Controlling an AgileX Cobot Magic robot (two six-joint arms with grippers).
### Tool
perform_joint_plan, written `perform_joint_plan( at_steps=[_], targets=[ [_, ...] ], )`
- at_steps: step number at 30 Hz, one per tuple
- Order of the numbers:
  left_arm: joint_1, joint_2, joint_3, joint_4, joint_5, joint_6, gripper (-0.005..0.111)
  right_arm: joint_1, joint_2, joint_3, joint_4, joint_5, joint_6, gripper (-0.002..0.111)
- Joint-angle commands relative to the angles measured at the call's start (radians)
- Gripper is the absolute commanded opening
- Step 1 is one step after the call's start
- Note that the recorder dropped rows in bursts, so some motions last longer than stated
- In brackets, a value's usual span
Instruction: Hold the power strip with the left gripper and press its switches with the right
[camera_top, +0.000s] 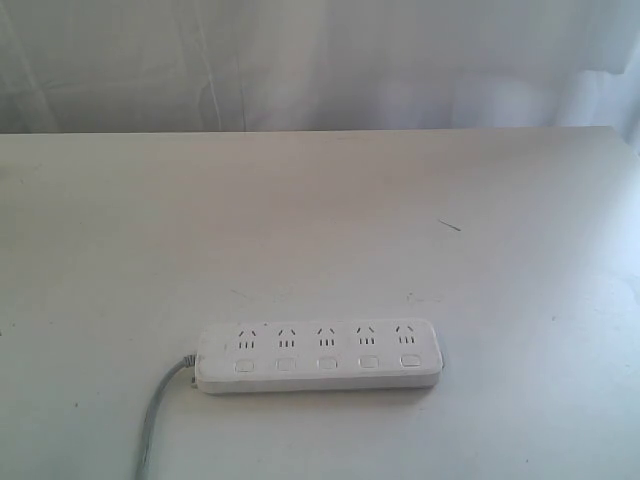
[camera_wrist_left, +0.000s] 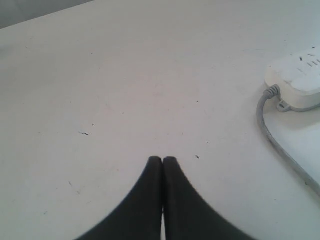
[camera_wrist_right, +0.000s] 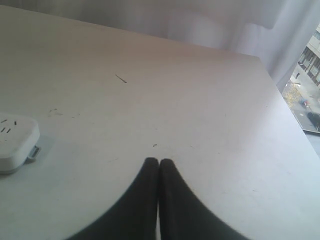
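The white power strip (camera_top: 320, 356) lies flat near the front of the table, sockets and small buttons facing up, its grey cord (camera_top: 158, 410) trailing off the left end. Neither arm shows in the exterior view. In the left wrist view my left gripper (camera_wrist_left: 162, 161) is shut and empty above bare table, well apart from the strip's corded end (camera_wrist_left: 295, 77) and the cord (camera_wrist_left: 272, 132). In the right wrist view my right gripper (camera_wrist_right: 158, 162) is shut and empty too, with the strip's other end (camera_wrist_right: 15, 142) off to one side.
The white table (camera_top: 320, 220) carries small dark specks and a thin dark sliver (camera_top: 450, 225). A pale curtain (camera_top: 320, 60) hangs behind its far edge. The table's right edge (camera_wrist_right: 287, 107) borders a window onto the street.
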Motion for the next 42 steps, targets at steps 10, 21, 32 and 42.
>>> perform_joint_plan(
  at_steps=[10,21,32,42],
  targets=[
    [0.002,-0.01,0.002,-0.003,0.004,0.003,0.0,-0.007,-0.005,0.007,-0.006,-0.009,0.005,0.0],
    [0.002,-0.008,0.002,0.0,0.114,0.011,0.0,-0.007,-0.005,0.007,-0.006,-0.007,0.005,0.0],
    [0.002,-0.008,0.002,0.0,0.112,0.011,0.0,-0.007,-0.005,0.007,-0.006,-0.007,0.007,0.0],
    [0.002,-0.008,0.002,0.0,0.112,0.011,0.0,-0.007,-0.005,0.007,-0.006,-0.007,0.009,0.0]
  ],
)
